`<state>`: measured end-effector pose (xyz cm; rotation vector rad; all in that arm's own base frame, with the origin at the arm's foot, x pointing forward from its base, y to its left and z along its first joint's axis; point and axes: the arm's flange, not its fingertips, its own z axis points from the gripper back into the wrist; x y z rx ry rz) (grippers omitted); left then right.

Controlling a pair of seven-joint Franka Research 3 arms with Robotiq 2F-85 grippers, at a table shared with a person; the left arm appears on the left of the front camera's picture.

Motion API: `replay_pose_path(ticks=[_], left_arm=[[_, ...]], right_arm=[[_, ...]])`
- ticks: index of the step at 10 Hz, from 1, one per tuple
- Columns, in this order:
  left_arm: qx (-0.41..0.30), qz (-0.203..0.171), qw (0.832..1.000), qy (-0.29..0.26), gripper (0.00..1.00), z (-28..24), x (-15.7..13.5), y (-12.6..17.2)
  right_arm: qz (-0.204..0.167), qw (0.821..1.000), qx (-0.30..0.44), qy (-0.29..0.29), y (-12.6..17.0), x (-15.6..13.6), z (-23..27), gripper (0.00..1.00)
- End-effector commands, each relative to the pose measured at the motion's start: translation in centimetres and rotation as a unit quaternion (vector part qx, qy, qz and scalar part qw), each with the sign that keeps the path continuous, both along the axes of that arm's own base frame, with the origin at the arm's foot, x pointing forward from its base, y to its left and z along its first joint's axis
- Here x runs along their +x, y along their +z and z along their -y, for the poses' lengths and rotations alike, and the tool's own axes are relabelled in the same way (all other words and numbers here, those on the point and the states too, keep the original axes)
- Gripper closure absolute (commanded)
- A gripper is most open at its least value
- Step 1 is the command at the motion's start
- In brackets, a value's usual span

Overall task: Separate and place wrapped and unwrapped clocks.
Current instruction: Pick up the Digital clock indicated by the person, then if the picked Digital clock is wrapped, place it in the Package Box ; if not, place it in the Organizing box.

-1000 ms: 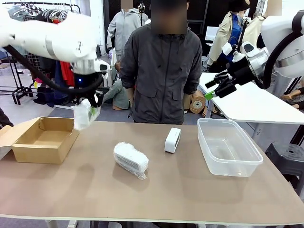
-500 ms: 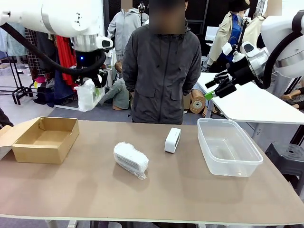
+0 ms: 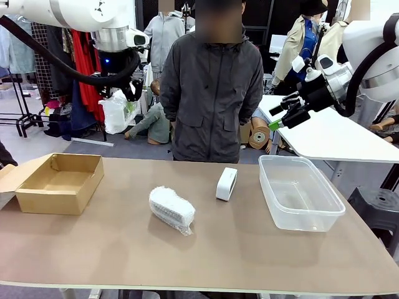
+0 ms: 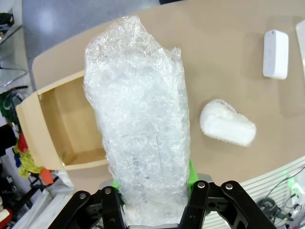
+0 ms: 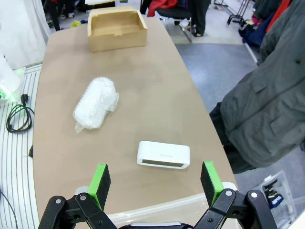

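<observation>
left wrist: green pads clamp wrapped clock
left hand: high at 10 o'clock, holding it
right hand: wide, empty

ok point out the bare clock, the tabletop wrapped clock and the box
bare clock (image 3: 226, 184), front view, its middle
tabletop wrapped clock (image 3: 171, 209), front view, bundle's middle
cardboard box (image 3: 47, 204), front view, near wall

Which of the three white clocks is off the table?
The white clock bundled in crinkly clear wrap, clamped in the left gripper. The other wrapped bundle and bare slim white clock rest on the table.
</observation>
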<state>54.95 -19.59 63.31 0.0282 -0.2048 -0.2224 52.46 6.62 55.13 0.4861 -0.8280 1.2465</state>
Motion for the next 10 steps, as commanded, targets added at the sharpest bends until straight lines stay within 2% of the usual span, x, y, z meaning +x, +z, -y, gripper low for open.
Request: replay_pose_path(ticks=[1,10], left_arm=[[0.0,0.001,1.0,0.001,1.0,-0.13,-0.05,0.14],[0.0,0.001,1.0,0.001,1.0,-0.13,-0.05,0.14]], right_arm=[[0.002,1.0,0.001,0.001,0.16,-0.02,-0.02,0.0],[0.002,1.0,0.001,0.001,0.16,-0.02,-0.02,0.0]])
